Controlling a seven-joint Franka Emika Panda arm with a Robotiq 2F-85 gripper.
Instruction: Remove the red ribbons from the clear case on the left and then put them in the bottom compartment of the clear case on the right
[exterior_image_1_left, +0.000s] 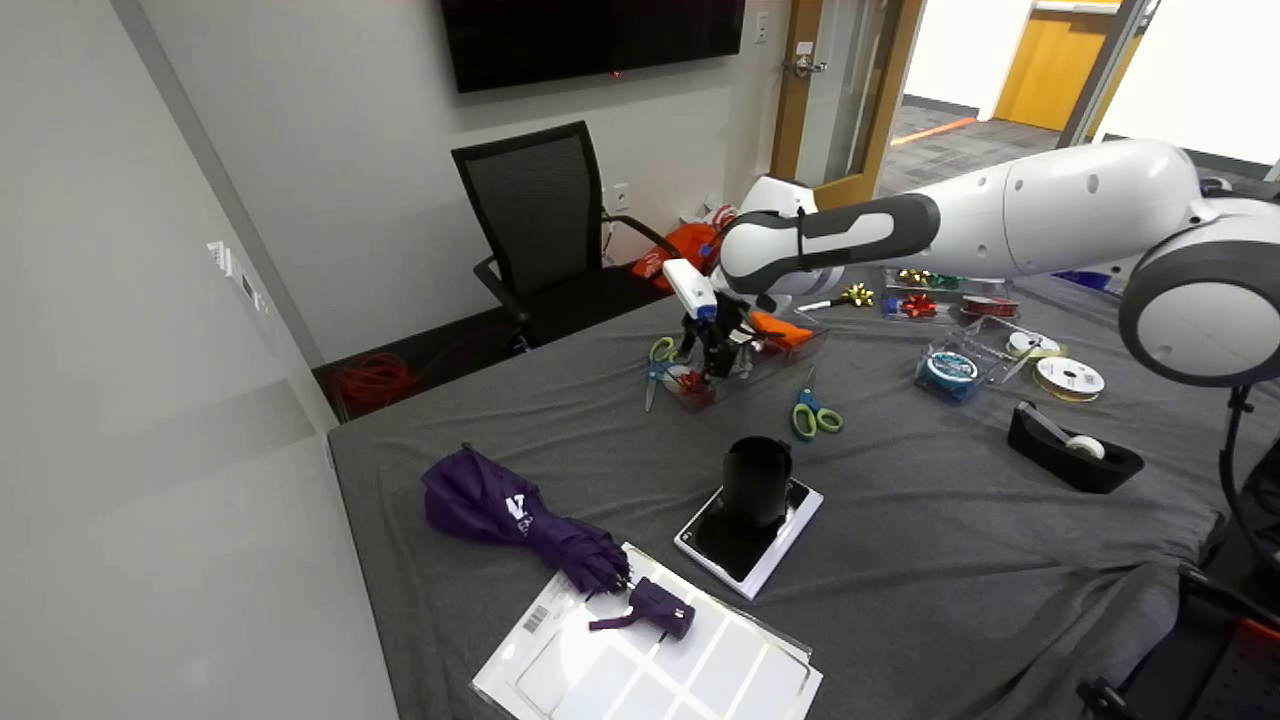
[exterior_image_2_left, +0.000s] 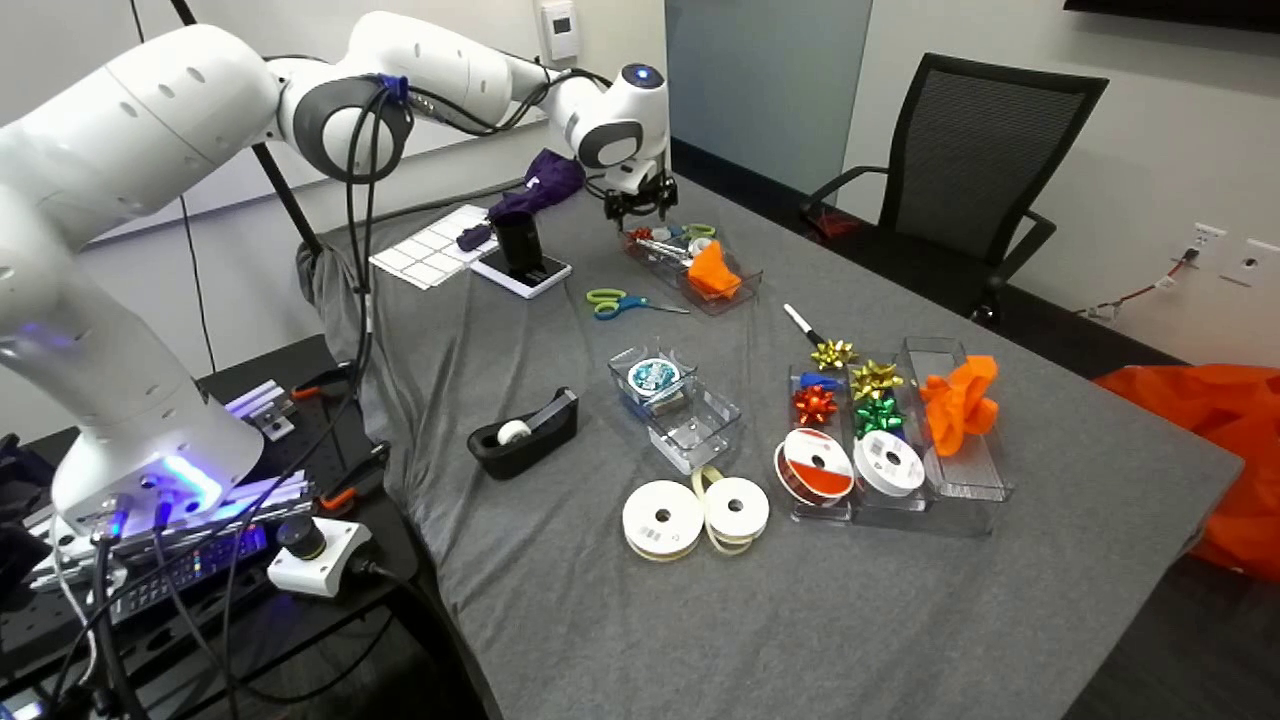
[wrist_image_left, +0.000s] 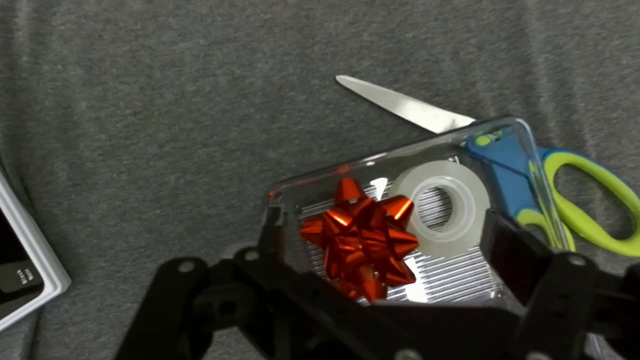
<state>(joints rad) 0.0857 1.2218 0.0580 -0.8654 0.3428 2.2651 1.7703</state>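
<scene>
Red bow (wrist_image_left: 362, 242) in case (wrist_image_left: 390, 159), spread tool (wrist_image_left: 383, 220) above, box (wrist_image_left: 20, 280) reading "Black Noir"

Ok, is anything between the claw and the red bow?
Nothing visible lies on the bow. But in the wrist view, the tape sits between it and one finger, with the case wall by the other, so the claw might catch the tape.

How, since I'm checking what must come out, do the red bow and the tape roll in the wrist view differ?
The red bow is shiny red; the tape roll is pale, whitish. The bow is spiky with many points; the roll is a smooth ring with an open centre. Both lie in the same clear case.
</scene>
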